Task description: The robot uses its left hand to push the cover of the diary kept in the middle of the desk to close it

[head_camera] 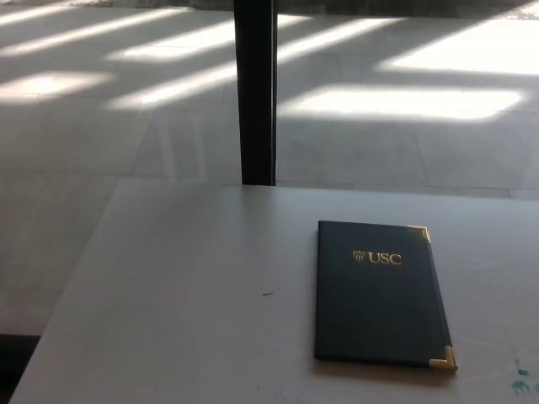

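Note:
A dark navy diary [381,295] lies flat and closed on the pale desk [185,295], right of the middle. Its cover shows a gold "USC" crest and lettering near the top, and gold metal corners on its right side. The spine runs along its left edge. Neither of my hands nor any part of my arms shows in the head view.
A black vertical post [255,93] stands just behind the desk's far edge. Beyond it lies a tiled floor with bright sun stripes. Small green marks [524,383] sit on the desk at the lower right. The desk's left edge slants toward the lower left corner.

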